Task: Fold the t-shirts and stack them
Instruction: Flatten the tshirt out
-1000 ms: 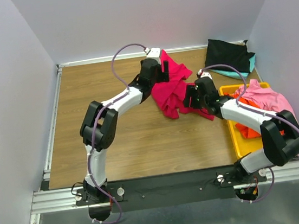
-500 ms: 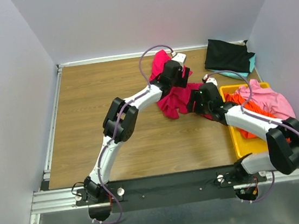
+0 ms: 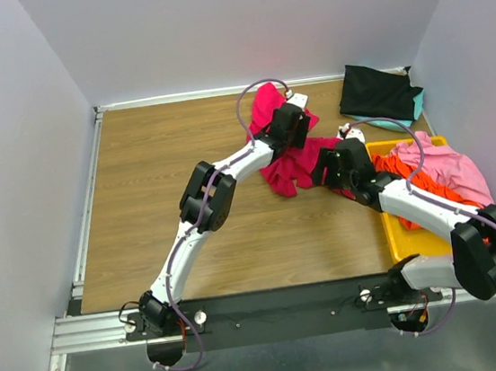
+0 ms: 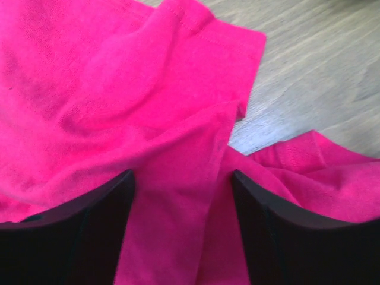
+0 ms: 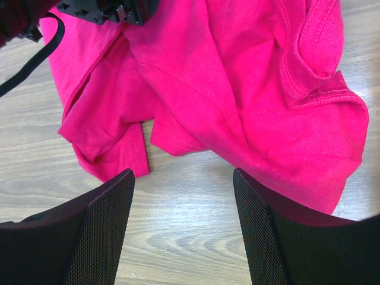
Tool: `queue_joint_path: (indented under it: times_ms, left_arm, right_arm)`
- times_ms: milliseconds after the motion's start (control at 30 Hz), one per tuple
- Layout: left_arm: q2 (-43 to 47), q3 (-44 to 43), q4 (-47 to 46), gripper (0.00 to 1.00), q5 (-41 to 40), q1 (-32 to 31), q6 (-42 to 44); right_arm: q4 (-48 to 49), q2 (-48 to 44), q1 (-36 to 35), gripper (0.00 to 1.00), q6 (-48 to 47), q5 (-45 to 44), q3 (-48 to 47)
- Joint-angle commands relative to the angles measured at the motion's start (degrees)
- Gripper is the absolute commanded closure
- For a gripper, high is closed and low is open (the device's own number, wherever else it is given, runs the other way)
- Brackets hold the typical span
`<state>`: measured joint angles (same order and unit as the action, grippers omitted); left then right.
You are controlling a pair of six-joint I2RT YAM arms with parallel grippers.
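The crimson t-shirt point(image 3: 289, 164) lies crumpled on the tabletop point(image 3: 166, 177), right of centre toward the rear. The left tool point(image 4: 181, 184) is spread directly over the fabric, with a fold lying between its fingers. The right tool point(image 5: 184, 178) is also spread, positioned over bare wood at the shirt's edge. A black t-shirt point(image 3: 381, 89) lies in the rear right corner.

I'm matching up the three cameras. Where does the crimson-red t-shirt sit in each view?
Top external: crimson-red t-shirt lies crumpled right of centre, toward the back.
Left wrist: the shirt fills nearly the whole frame.
Right wrist: the shirt covers the upper half, reaching down the right side.
Shared landmark: the wood-grain tabletop.
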<state>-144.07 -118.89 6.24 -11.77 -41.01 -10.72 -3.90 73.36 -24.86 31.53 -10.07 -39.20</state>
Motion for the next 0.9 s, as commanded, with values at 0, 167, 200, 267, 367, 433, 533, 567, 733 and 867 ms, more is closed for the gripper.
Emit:
queue_joint_path:
  times_ms: [0, 167, 200, 267, 367, 433, 533, 567, 733, 867]
  left_arm:
    - [-0.77, -1.61, 0.79, 0.3, -3.26, -0.21, 0.09]
    - [0.98, 0.41, -1.04, 0.44, -4.4, -0.21, -0.62]
    - [1.51, 1.28, -1.75, 0.47, -4.49, -0.21, -0.79]
    - [3.18, 3.31, -3.68, 0.64, -4.4, -0.21, -0.79]
    - [5.46, 5.95, -5.71, 0.92, -4.49, 0.14, -1.23]
    - [8.18, 8.13, -5.98, 1.0, -4.84, 0.67, -2.28]
    - [15.29, 15.05, -9.22, 1.0, -5.1, 1.64, -3.08]
    - [17.66, 17.44, -11.66, 1.0, -5.8, 2.34, -3.69]
    - [34.28, 35.35, -19.33, 1.0, -6.34, 5.33, -5.71]
    - [41.05, 43.82, -20.74, 1.0, -5.99, 8.4, -7.29]
  right_arm:
    - [1.26, -0.94, -0.36, 0.26, 0.64, -1.27, 0.88]
    - [1.97, 1.43, -0.28, 0.25, 0.64, -2.5, 0.88]
    - [2.05, 2.13, -0.36, 0.25, 0.64, -2.68, 0.71]
    - [2.41, 4.15, -0.36, 0.25, 0.64, -2.33, 0.18]
    - [3.11, 5.47, -0.36, 0.25, 0.82, -1.63, 0.0]
    - [3.29, 5.74, -0.36, 0.25, 0.73, -1.36, -0.43]
    - [3.29, 5.83, -0.36, 0.25, -0.24, 0.39, -1.05]
    - [3.29, 5.83, -0.45, 0.25, -0.85, 1.27, -1.4]
    - [3.46, 6.44, -3.25, 0.25, -1.12, 5.23, -2.02]
    - [6.01, 8.81, -5.81, 0.25, 0.11, 7.16, -2.11]
